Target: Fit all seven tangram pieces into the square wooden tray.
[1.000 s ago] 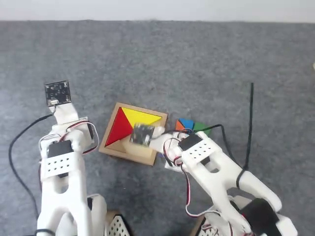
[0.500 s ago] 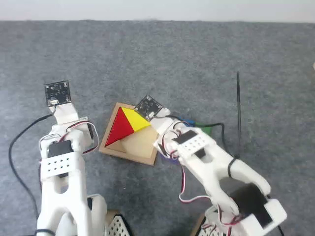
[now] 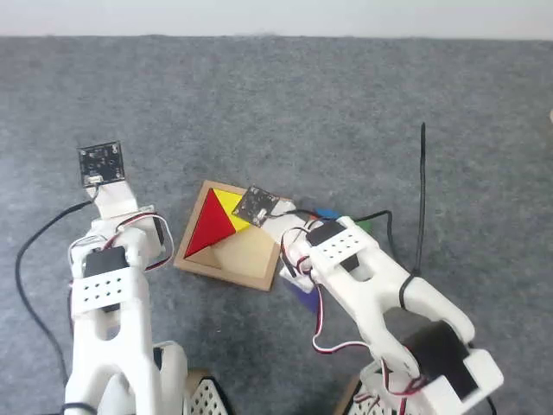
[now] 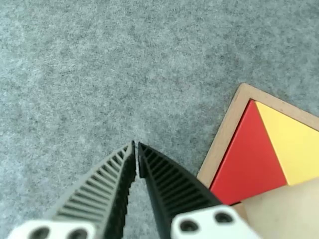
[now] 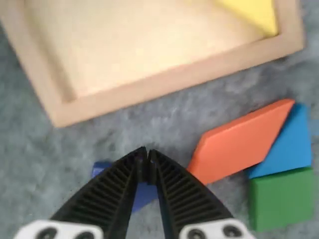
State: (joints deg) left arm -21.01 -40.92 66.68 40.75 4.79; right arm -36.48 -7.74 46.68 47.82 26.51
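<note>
Right wrist view: right pincer (image 5: pixel 147 155) clenched, nothing between tips, over dark blue flat piece (image 5: pixel 101 170). Orange parallelogram piece (image 5: pixel 239 142) just beside, long axis roughly along near rim of square wooden tray (image 5: pixel 164 88) ahead. Left pincer (image 4: pixel 135 146) clenched, farther off.

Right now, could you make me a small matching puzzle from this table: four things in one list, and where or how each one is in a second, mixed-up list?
Things:
1. red triangle
2. orange piece
3. left gripper
4. right gripper

Places or states:
A. shut, over bare carpet beside the tray
B. on the carpet outside the tray, against a light blue piece
C. shut, tips by a dark blue piece on the carpet
D. lying in the tray beside a yellow triangle

Pairs: 1-D, 2-B, 3-A, 4-C.
</note>
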